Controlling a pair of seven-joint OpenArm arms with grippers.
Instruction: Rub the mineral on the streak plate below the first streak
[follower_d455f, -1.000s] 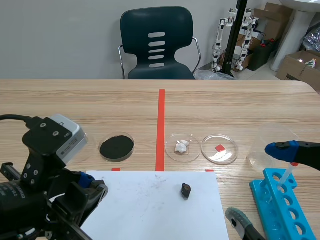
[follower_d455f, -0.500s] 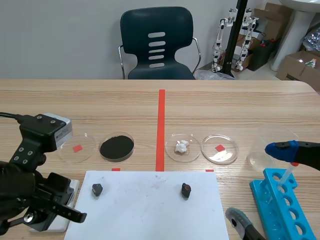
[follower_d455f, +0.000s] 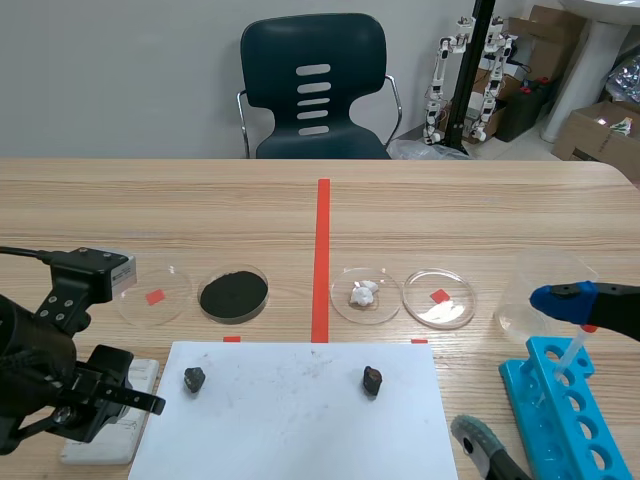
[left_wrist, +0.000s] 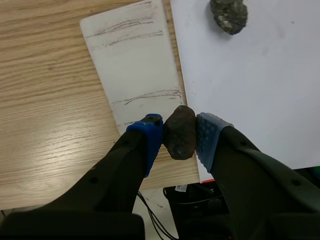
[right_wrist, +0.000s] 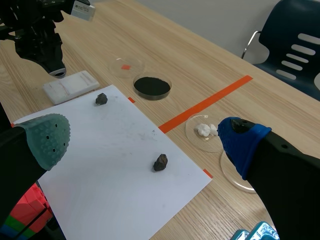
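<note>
Left hand (left_wrist: 179, 132) is clenched on the mineral (left_wrist: 180, 134), a small dark brown lump pinched by its two opposite flanks between the blue pads. It hangs over the near end of the streak plate (left_wrist: 135, 65), close to the plate's edge that borders the white paper sheet (left_wrist: 260, 75). Whether the lump's underside touches the plate cannot be told.

The plate is a white slab lying flat on the tabletop (left_wrist: 45, 100). It carries a pair of thin brownish streaks (left_wrist: 127, 30) at its far end and another streak (left_wrist: 150, 95) just ahead of the mineral, with one more thin streak between that mark and the hand. A second dark lump (left_wrist: 229, 14) lies on the paper just beside the plate's far end. Well away from the plate, the right hand (right_wrist: 145, 140) is released, with its pads spread wide and nothing between them.

The mineral looks hard, rough and light, with an irregular shape, so it could twist in the pads under sideways drag. A grip high on its flanks, leaving the lower tip free, seems best. The plate looks stiff, brittle and unpinned. Heavy pressure might slide it across the tabletop, so a firm, short stroke would probably suit it.
</note>
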